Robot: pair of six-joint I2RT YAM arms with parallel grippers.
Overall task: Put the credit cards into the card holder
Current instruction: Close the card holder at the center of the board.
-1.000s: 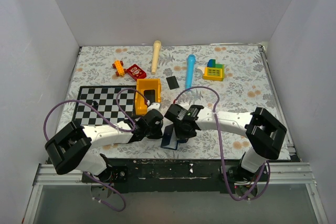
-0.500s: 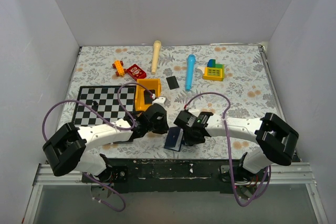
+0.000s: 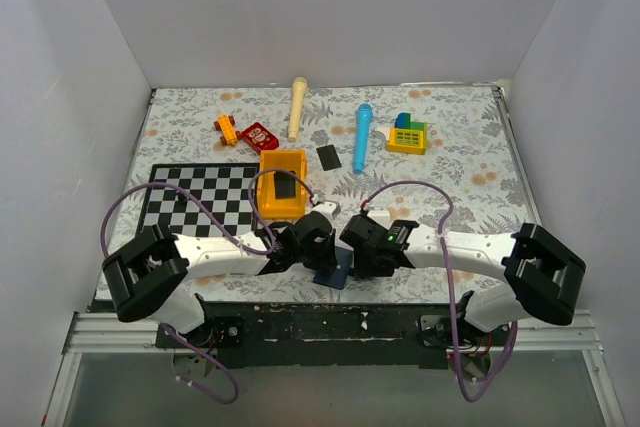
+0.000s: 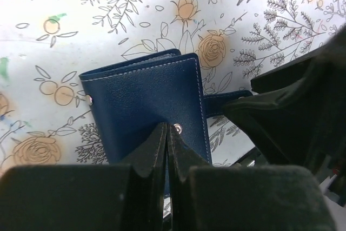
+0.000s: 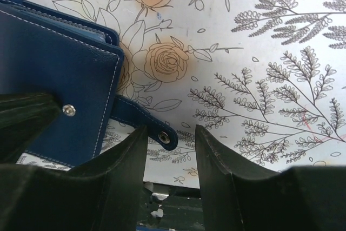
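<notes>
Both pincers at the closed wallet, near edge of the surface.
Top view: the wallet point(image 3: 333, 269) lies flat on the surface point(image 3: 450, 167) between the left pincer point(image 3: 322, 237) and right pincer point(image 3: 360, 252); one card point(image 3: 328, 157) lies well apart, beyond the bin point(image 3: 283, 155). Left wrist: left pincer point(image 4: 166, 133) fully closed, empty, tips over the wallet point(image 4: 140, 101) beside its stud point(image 4: 178, 129). Right wrist: right pincer point(image 5: 169, 133) partly open, gripping nothing, astride the wallet's point(image 5: 54, 79) strap point(image 5: 130, 111).

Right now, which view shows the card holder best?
Left wrist: nearly the whole navy card holder, folded, stitching and studs clear. Right wrist shows one corner plus its snap strap. Top external gives only a small dark sliver.
</notes>
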